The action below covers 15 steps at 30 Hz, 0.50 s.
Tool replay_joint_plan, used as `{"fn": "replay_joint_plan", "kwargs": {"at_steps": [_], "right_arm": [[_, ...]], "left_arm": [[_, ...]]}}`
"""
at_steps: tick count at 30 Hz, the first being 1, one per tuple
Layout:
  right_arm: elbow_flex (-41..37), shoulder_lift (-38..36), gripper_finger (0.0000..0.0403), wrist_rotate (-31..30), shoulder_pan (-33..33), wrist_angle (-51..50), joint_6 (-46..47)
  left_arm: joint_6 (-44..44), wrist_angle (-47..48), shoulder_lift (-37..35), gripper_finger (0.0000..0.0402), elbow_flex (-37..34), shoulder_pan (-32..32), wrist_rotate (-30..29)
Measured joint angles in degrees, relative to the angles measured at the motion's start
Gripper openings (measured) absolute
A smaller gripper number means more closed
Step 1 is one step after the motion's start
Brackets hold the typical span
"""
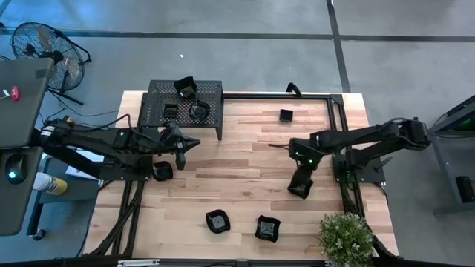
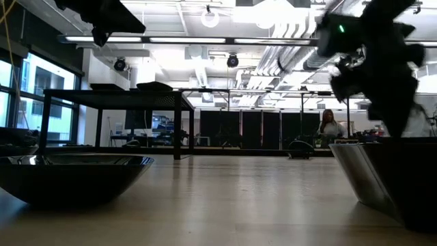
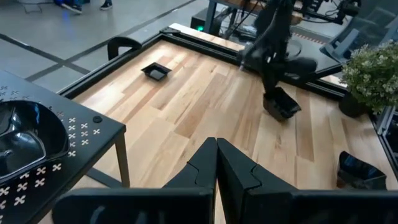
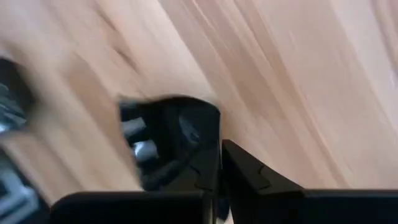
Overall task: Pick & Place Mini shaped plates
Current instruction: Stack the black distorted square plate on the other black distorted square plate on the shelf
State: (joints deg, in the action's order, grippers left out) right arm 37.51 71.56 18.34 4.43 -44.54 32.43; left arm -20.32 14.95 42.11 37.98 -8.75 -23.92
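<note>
Here, right gripper (image 1: pixel 300 191) low over the table (image 1: pixel 245 170), fingers drawn together and apparently pinching the rim of a small black plate (image 3: pixel 283 104). Plate hanging tilted just under the fingertips, one edge at or near the wood; cannot tell whether that edge is clear of the board.

To do the step well: confirm the pinch sits past the raised rim and not on the lip alone, since a glossy surface looks likely to slip. Lift straight up before any sideways travel, slowly, so the tilted plate does not swing or drag. Keep the wrist level on the way across to the rack (image 1: pixel 185 104), well away on the far side of the table, and release only once the plate lies flat.

Look of the plate: shiny black, roughly square, shallow, with a short upturned rim.

Farther out from the gripper: two more plates (image 1: pixel 217 221) towards the near edge, a potted plant (image 1: pixel 345 233) off to the side of those, and a square plate (image 1: pixel 286 115) ahead.

Left gripper (image 3: pixel 216 168) clenched, empty, beside the rack.
</note>
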Motion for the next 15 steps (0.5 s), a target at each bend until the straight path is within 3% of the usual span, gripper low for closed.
{"fn": "replay_joint_plan", "kwargs": {"at_steps": [8,12,15], "right_arm": [[12.12,4.2,0.0009,-4.19,-0.77,12.21,7.97],[17.77,6.95,0.0028,-4.35,-3.24,3.5,2.56],[19.52,6.84,0.006,-7.91,-5.04,-6.49,-1.98]], "left_arm": [[-2.64,2.21,0.0,0.0001,0.0,0.02,-0.44],[-2.62,2.83,0.0,0.0001,0.0,0.02,0.29],[-2.64,3.41,0.0,0.0001,0.0,0.02,0.39]]}}
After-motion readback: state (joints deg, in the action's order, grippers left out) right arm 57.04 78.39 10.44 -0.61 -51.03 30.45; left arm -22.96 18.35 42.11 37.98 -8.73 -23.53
